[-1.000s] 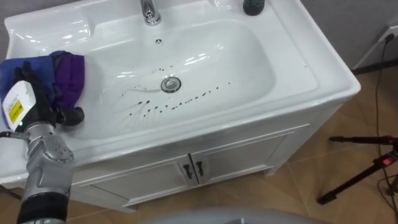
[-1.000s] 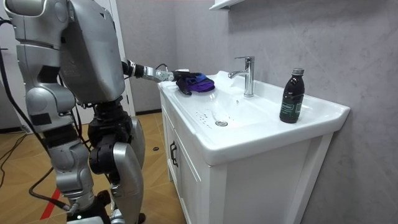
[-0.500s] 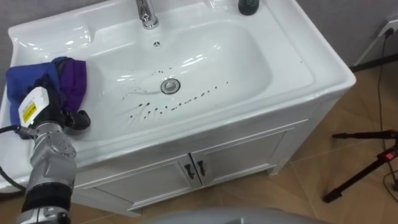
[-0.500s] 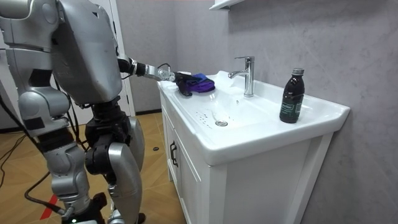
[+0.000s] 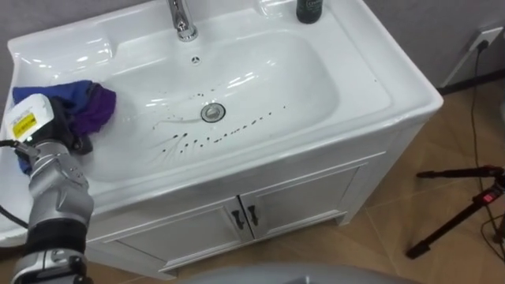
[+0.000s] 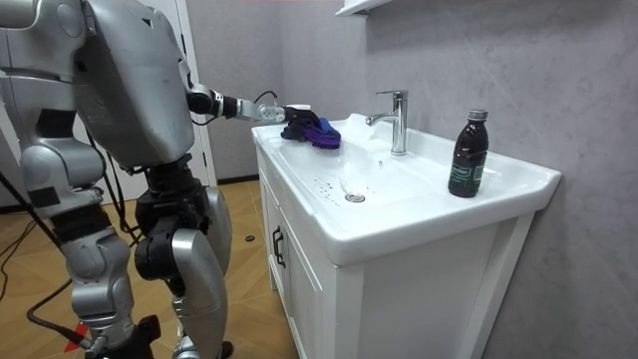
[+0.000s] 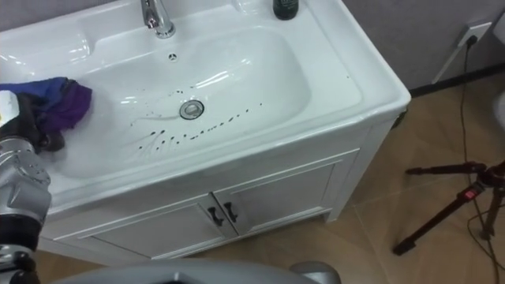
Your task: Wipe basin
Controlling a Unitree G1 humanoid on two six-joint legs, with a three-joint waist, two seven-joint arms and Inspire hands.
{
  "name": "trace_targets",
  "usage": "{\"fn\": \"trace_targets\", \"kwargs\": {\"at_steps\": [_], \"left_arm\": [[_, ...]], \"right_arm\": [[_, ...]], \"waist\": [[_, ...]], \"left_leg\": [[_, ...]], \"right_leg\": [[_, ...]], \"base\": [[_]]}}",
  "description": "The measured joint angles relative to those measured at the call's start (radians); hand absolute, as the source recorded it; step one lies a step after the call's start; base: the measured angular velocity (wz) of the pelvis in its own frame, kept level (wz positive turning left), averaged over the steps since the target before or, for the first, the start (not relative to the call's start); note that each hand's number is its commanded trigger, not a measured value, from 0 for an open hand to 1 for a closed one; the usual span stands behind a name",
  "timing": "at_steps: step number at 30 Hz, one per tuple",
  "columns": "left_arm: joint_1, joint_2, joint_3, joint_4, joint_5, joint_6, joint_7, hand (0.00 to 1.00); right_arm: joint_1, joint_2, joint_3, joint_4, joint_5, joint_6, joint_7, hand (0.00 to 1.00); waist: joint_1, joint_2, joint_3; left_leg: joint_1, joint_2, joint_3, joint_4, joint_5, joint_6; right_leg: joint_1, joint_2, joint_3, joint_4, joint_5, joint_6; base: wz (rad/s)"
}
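Left eye view: the left hand [image 5: 54, 136] is closing its fingers on the cloth [image 5: 91, 102] at the left rim of the basin [image 5: 316, 87]. Dark specks [image 5: 229, 126] lie near the drain (the bowl looks unwiped), so the wiping seems hardly begun.

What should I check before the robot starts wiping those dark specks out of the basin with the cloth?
1. Cloth gripped by the left robot hand: not yet, fingers still closing on it.
2. Cloth down in the bowl: not ok, it is at the basin's left rim.
3. Dark specks located: ok, strewn beside the drain.
4. Path from cloth to specks free: ok.
5. Bottle out of the sweep: ok, at the back right corner.
6. Cloth damp: cannot tell.
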Motion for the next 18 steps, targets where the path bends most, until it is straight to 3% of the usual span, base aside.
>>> {"fn": "trace_targets", "kwargs": {"at_steps": [7,18], "left_arm": [[-0.007,0.01,0.005,-0.001,0.006,0.024,0.0,1.0],[-0.015,0.004,0.002,-0.002,-0.007,0.032,0.002,1.0]], "right_arm": [[-0.003,0.0,0.001,-0.012,-0.016,-0.001,-0.013,0.0],[-0.003,0.001,0.044,-0.014,-0.008,0.0,-0.014,0.0]], "waist": [[-0.001,0.002,-0.0003],[0.0,0.004,0.0011]], "left_leg": [[0.003,0.0,-0.002,0.0,0.0,0.0],[0.0,-0.001,-0.005,-0.001,0.0,0.0]], "right_leg": [[0.011,0.0,-0.002,-0.003,0.0,0.0],[0.01,-0.002,-0.004,-0.005,-0.002,0.0]], "base": [[0.0],[0.0]]}}
